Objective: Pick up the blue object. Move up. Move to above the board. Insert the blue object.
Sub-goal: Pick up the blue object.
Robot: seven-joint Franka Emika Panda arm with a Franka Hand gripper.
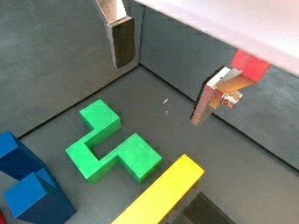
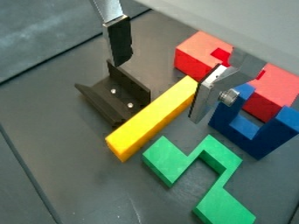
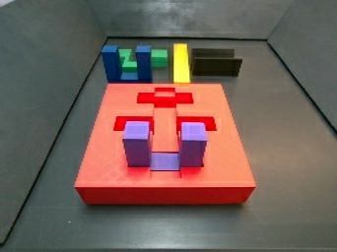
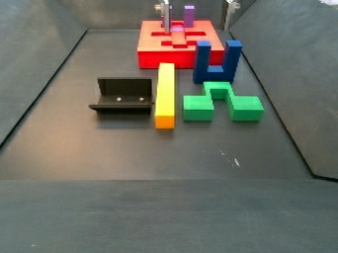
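Observation:
The dark blue U-shaped object [image 4: 205, 61] stands with prongs up on the floor between the red board [image 4: 150, 42] and the green block [image 4: 218, 102]. It also shows in a side view [image 3: 112, 61] and in both wrist views [image 1: 26, 179] [image 2: 249, 133]. My gripper [image 1: 163, 70] [image 2: 163, 72] is open and empty, high above the floor, over the yellow bar and fixture area and apart from the blue object. Both fingers show at the frame's upper edge. The board [image 3: 118, 162] holds a purple U-shaped block [image 3: 137, 143].
A yellow bar [image 4: 165, 94] lies between the dark fixture [image 4: 122, 97] and the green block [image 1: 111, 147]. The yellow bar [image 2: 149, 120] rests against the fixture [image 2: 114, 98]. Grey walls enclose the floor.

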